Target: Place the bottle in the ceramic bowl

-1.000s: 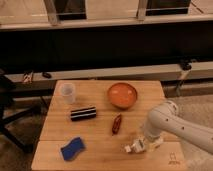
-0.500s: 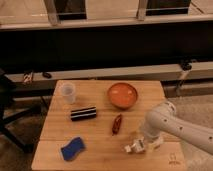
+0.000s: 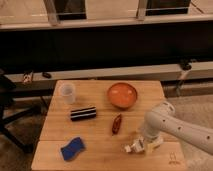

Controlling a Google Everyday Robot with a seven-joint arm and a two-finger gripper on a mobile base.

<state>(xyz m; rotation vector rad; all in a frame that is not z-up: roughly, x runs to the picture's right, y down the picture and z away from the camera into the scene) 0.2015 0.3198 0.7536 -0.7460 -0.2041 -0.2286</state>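
The small white bottle [image 3: 131,148] lies on its side near the front right of the wooden table [image 3: 100,135]. My gripper [image 3: 142,145] is low over the table right at the bottle, at the end of the white arm [image 3: 170,127] that comes in from the right. The arm hides part of the bottle. The orange-brown ceramic bowl [image 3: 122,95] sits empty at the back right of the table, well behind the gripper.
A translucent white cup [image 3: 67,92] stands at the back left. A black striped object [image 3: 83,113] lies mid-table, a dark red slender object [image 3: 116,123] lies between bowl and bottle, and a blue sponge [image 3: 73,148] lies at the front left. A dark ledge runs behind the table.
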